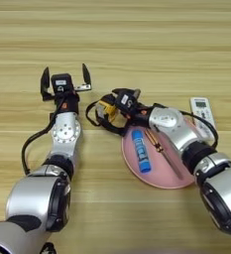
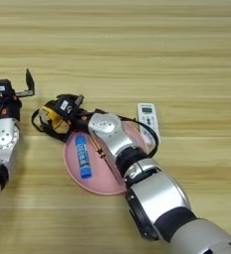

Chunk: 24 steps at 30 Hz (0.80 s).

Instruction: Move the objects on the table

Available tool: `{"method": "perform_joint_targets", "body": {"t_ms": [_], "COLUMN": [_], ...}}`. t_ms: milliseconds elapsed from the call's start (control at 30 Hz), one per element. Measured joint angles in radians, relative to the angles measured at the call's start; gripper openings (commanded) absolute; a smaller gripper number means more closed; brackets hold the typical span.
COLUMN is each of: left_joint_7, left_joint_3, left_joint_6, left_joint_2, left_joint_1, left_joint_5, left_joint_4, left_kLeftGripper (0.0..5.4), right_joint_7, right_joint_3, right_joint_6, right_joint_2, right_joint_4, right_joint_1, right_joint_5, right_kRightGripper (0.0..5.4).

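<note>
The yellow-and-black tape measure [image 1: 105, 110] lies on the table [image 1: 137, 39] just left of the pink plate, its black strap looped around it. My right gripper [image 1: 113, 103] reaches across the plate and is open at the tape measure. The blue glue stick [image 1: 141, 151] lies on the plate. Beside it lies the thin orange-and-black screwdriver [image 1: 155, 141], its far end hidden under my right forearm. The white remote [image 1: 202, 111] rests on the wood right of the plate. My left gripper [image 1: 65, 79] stands open to the left of the tape measure, holding nothing.
The round pink plate [image 1: 159, 179] sits at centre right, partly covered by my right arm. A black cable [image 1: 25, 149] loops beside my left forearm. Bare wooden planks stretch across the far half of the table.
</note>
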<state>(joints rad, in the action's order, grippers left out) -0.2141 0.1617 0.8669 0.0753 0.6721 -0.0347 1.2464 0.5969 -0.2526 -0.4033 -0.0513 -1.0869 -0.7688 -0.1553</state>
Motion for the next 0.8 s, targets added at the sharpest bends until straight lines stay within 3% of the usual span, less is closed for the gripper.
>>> {"method": "perform_joint_targets", "body": {"t_ms": [133, 667, 800], "left_joint_7": [0.0, 0.001, 0.001], "left_joint_3": [0.0, 0.002, 0.002], "left_joint_6": [0.0, 0.001, 0.001], "left_joint_2": [0.0, -0.002, -0.003], "left_joint_1": [0.0, 0.0, 0.0], "left_joint_5": [0.0, 0.0, 0.0], "left_joint_4": [0.0, 0.0, 0.0], "left_kLeftGripper": [5.4, 5.4, 5.4], "right_joint_7": [0.014, -0.081, -0.087], "right_joint_3": [0.013, 0.083, 0.082], "right_joint_6": [0.009, 0.074, 0.073], "right_joint_2": [-0.017, -0.044, -0.047], "right_joint_4": [-0.014, -0.112, -0.12], "right_joint_1": [-0.001, -0.084, -0.09], "right_joint_5": [0.008, 0.022, 0.017], "right_kRightGripper": [5.38, 3.71, 3.69]}}
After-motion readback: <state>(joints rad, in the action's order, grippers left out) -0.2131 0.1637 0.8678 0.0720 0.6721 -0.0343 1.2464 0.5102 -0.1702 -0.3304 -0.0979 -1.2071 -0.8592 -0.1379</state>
